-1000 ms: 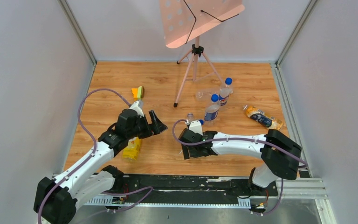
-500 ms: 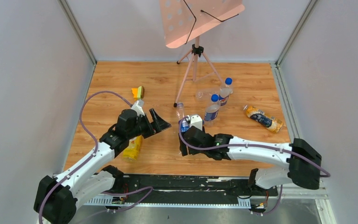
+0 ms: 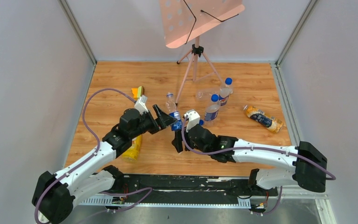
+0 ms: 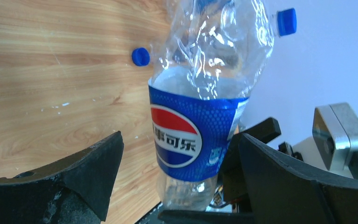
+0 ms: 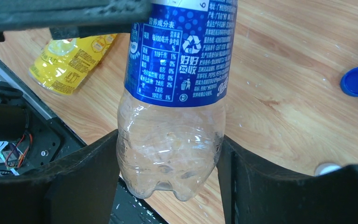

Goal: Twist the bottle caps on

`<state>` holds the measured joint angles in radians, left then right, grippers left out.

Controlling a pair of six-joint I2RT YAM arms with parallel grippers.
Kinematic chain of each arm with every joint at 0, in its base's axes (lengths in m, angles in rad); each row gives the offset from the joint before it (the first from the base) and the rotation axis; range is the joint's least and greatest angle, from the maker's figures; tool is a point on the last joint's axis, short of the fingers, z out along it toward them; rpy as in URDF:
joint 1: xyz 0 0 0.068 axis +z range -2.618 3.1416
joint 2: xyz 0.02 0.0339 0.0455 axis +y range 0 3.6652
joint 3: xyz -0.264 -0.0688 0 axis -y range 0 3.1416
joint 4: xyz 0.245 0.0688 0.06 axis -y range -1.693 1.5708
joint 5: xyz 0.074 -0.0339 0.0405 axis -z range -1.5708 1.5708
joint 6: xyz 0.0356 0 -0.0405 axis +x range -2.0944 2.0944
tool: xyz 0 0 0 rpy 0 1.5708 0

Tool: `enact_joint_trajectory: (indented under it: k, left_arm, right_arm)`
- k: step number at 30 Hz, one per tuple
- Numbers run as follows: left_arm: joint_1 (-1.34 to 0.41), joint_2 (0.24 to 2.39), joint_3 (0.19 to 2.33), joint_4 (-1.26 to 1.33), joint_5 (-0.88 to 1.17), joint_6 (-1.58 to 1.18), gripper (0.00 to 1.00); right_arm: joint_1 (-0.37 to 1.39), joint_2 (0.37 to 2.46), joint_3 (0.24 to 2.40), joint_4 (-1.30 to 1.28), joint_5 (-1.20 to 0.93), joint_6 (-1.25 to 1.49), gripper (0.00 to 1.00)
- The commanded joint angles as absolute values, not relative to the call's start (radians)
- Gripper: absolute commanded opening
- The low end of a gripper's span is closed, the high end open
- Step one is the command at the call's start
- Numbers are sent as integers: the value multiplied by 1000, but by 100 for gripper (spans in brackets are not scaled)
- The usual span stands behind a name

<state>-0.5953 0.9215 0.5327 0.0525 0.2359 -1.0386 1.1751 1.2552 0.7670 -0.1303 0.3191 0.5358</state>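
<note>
While the right end effector (image 5: 168, 163) clamps a crinkled clear bottle (image 5: 179, 56) by its base, the left end effector (image 4: 179, 172) gapes around its label

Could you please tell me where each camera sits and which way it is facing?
Top camera: above and behind the robot, looking down at the wooden table; left arm and right arm show, bases nearest.
Left wrist: on the left arm, looking along its open left claw at the bottle.
Right wrist: on the right arm, looking past the right claw gripping the bottle's base.
All three views share that bottle.
</note>
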Motion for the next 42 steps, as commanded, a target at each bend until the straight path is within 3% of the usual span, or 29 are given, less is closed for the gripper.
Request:
enact_joint_trajectory:
  k: [1, 8, 15, 35, 40, 42]
  left_arm:
    - [-610, 920, 569, 104, 117, -1076, 100]
    - [-610, 953, 589, 128, 66, -1084, 100]
    - [-613, 981, 549, 214, 92, -1140, 92]
    - [-614, 929, 545, 175, 35, -1049, 24]
    - [-613, 927, 560, 143, 14, -987, 9]
    - [-613, 924, 572, 104, 5, -946, 4]
  right_arm:
    - [1194, 1276, 765, -24, 304, 492, 48]
    - [1213, 1280, 745, 38, 281, 478, 48]
    - [1216, 1283, 735, 71, 257, 463, 47]
    - [1223, 1306, 725, 90, 224, 473, 55]
    - [1223, 1308, 737, 75, 214, 478, 65]
    - [1221, 1300, 742, 60, 215, 480, 73]
